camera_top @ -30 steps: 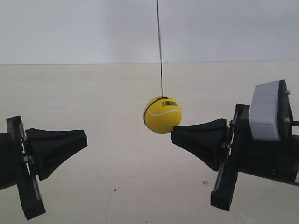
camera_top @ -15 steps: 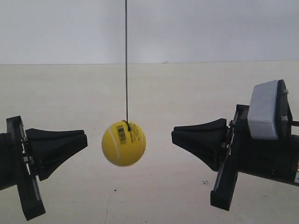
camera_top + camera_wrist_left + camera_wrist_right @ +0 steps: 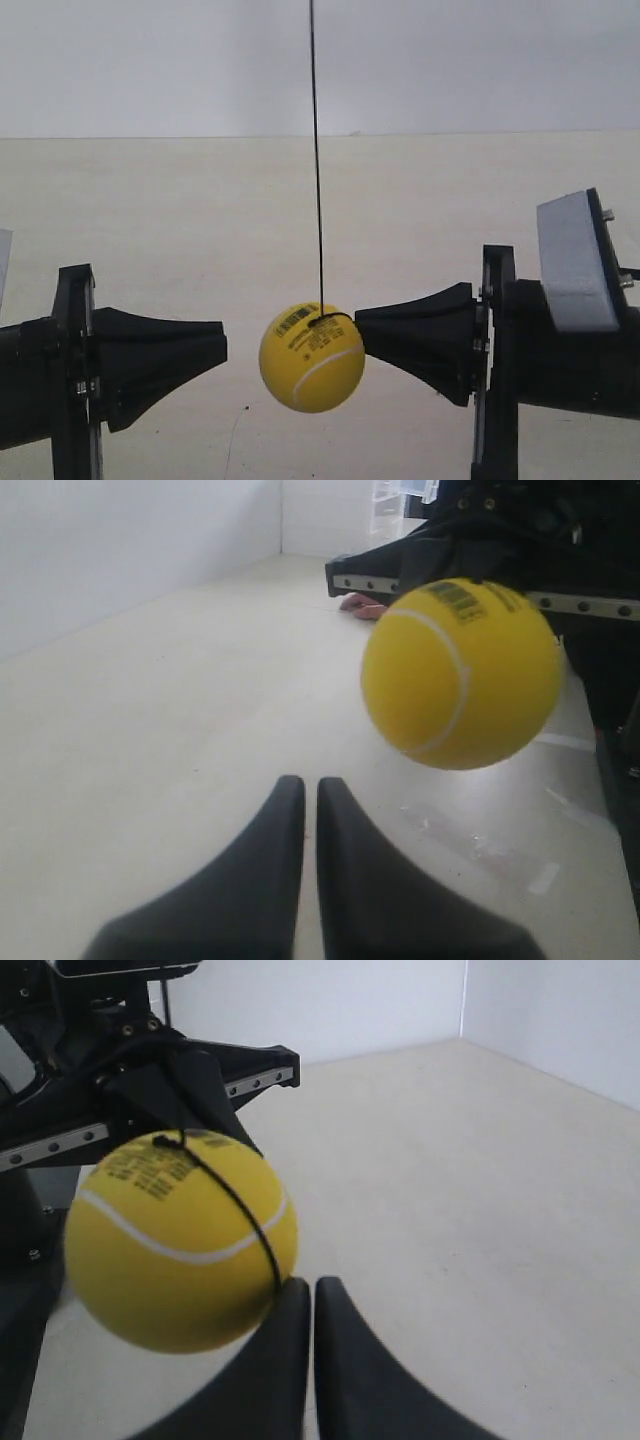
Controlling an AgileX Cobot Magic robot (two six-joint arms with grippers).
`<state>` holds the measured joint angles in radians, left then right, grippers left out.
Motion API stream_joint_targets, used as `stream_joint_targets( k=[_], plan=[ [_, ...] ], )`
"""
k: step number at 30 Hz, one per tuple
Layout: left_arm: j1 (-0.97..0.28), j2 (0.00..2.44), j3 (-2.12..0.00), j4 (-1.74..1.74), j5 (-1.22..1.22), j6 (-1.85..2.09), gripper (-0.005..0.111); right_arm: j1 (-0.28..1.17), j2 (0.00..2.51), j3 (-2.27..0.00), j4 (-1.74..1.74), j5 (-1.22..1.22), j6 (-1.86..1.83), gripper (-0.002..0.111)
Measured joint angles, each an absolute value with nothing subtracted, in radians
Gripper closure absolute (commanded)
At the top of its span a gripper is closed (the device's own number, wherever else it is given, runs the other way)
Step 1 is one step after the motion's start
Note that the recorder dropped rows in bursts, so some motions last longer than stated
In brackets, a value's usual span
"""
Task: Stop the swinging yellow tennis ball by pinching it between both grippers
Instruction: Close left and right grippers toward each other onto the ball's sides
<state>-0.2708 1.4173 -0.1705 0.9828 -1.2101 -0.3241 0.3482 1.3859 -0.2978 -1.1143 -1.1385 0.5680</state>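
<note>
The ball (image 3: 312, 357) hangs on its string (image 3: 317, 150) above the pale counter (image 3: 150, 220), between the two hands. It is at the tip of the right hand (image 3: 362, 332), touching it or very nearly so. A clear gap separates it from the left hand (image 3: 218, 352). Each hand has its fingers closed together with only a thin slit between them, gripping nothing. Dark print shows on top of the ball.
</note>
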Motion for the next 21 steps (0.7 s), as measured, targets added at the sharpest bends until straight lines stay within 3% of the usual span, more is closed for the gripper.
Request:
stream_joint_targets(
  k=[21],
  plan=[
    [-0.277, 1.44, -0.223, 0.998, -1.212, -0.324, 0.102, 0.348, 1.386, -0.298, -1.122, -1.173, 0.576, 0.108]
  ],
)
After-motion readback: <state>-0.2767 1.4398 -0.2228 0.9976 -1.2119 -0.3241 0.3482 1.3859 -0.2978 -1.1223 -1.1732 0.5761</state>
